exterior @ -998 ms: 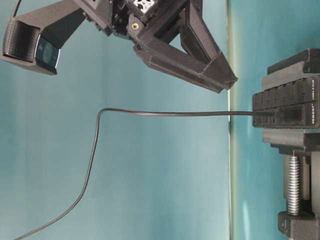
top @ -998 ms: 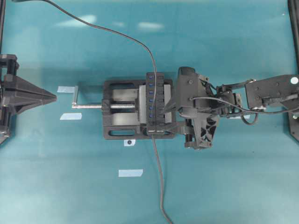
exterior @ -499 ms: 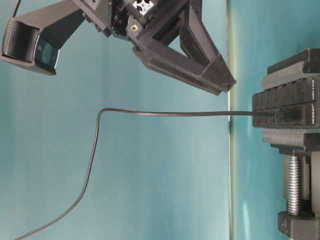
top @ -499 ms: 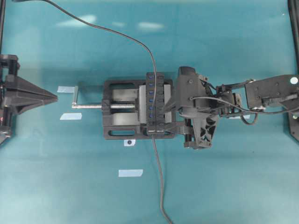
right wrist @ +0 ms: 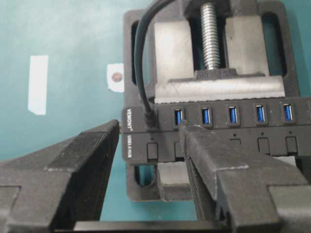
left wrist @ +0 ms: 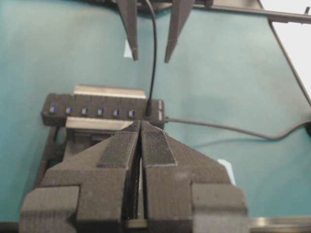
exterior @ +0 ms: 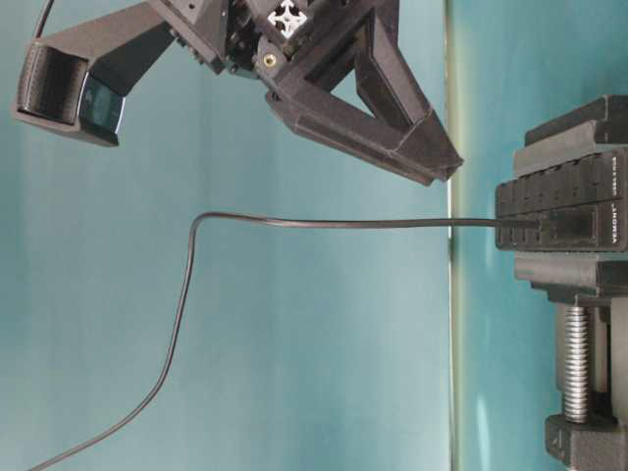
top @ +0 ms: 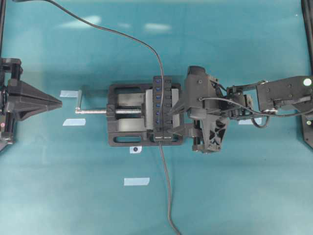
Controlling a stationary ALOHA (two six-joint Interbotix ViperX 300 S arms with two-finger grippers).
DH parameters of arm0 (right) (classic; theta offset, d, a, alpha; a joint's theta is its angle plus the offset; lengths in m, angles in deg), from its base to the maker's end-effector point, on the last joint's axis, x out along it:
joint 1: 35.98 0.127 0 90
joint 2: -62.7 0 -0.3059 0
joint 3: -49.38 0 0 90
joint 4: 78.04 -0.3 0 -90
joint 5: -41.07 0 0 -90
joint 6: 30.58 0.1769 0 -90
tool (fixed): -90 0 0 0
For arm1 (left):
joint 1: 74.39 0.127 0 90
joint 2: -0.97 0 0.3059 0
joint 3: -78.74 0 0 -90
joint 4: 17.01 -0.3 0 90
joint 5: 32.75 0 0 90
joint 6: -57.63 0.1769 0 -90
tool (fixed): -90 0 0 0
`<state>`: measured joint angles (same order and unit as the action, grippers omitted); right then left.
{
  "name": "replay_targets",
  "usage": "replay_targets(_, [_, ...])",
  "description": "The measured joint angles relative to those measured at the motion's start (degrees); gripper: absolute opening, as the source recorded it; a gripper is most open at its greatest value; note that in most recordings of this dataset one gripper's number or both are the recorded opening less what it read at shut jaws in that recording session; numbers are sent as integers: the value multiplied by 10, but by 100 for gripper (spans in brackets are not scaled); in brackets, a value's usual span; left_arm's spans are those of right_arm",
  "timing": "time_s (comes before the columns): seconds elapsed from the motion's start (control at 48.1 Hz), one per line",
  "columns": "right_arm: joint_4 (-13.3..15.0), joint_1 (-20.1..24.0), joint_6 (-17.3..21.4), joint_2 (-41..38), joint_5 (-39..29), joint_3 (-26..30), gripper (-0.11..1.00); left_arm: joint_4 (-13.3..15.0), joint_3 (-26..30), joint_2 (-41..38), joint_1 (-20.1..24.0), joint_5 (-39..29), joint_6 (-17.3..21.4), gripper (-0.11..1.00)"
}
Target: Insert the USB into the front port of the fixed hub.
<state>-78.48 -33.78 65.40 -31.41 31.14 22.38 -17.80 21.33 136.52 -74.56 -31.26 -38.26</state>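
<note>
USB (right wrist: 151, 122) is seated in the end port of the fixed hub (right wrist: 218, 131), next to the white lettering; its thin cable (top: 165, 186) rises and runs over the hub toward the far left of the tabletop (top: 234, 196). Hub is clamped in the black vise (top: 128, 115), silver screw handle (top: 79, 100) pointing left. Right gripper (right wrist: 148, 133) has fingers spread, straddling the hub's lettered end around the plug, pinching nothing; one fingertip (right wrist: 187, 130) is at the hub's edge by the second slot. Left gripper (left wrist: 140, 127) is pressed together, empty, well left of the vise in the overhead view. A second cable (top: 122, 34) runs from the hub's lettered end.
</note>
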Motion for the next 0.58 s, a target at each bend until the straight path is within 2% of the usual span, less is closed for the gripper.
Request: replay_targets(0.582, [0,2,0,0,30,-12,57,0,-1,5,0,1,-2,0])
